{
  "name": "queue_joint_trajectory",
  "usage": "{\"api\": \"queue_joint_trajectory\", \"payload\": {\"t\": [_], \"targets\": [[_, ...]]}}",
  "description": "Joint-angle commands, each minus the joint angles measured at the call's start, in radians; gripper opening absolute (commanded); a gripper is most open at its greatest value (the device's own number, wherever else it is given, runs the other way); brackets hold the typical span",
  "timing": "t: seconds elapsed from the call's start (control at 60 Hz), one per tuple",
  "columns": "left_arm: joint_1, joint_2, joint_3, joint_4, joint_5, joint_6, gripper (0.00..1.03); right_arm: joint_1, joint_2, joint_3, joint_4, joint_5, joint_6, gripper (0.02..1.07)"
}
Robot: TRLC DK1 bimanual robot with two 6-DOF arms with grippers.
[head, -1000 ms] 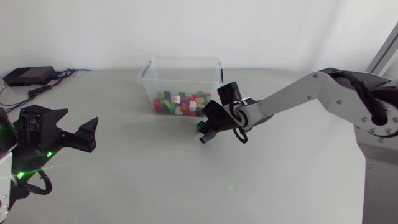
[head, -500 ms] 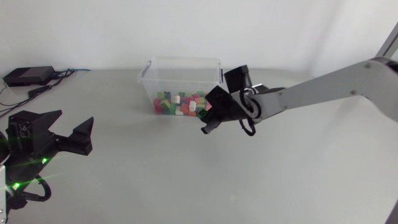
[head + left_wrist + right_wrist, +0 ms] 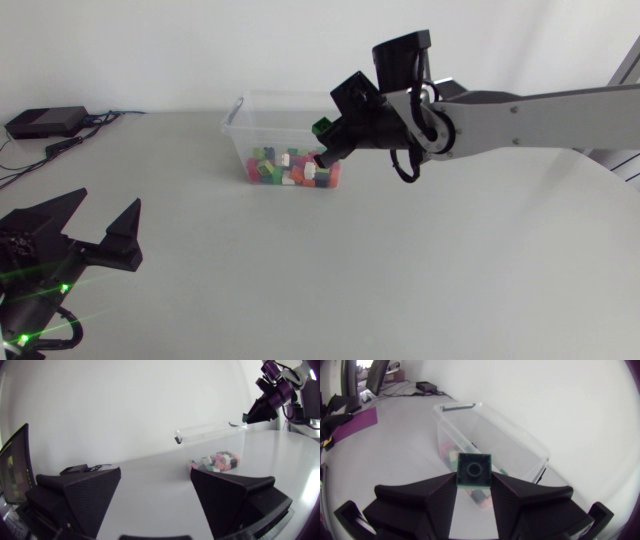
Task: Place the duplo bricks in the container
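If opened now: could clip container (image 3: 236, 125) right rim, bounce onto tabletop (image 3: 400, 270).
Right pincer (image 3: 327, 150): clamped on green duplo brick (image 3: 322, 126), near that rim.
Left pincer (image 3: 105, 208): spread, empty.

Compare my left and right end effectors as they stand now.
The right end effector is shut on a green brick; the left end effector is open and holds nothing. The right one is raised close to the container, near its rim; the left one is about as high but well away from the container. Both are matte black with two broad wedge-shaped fingers.
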Motion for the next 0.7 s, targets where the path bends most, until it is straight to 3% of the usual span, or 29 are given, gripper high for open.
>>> {"api": "queue_joint_trajectory", "payload": {"t": [0.0, 0.683], "targets": [[0.001, -0.04, -0.04, 0.015, -0.011, -0.022, 0.96, 0.006, 0.032, 0.07, -0.005, 0.013, 0.038, 0.29], [0.0, -0.158, -0.088, 0.002, -0.032, -0.058, 0.94, -0.005, 0.331, 0.384, 0.035, 0.073, 0.098, 0.3]]}}
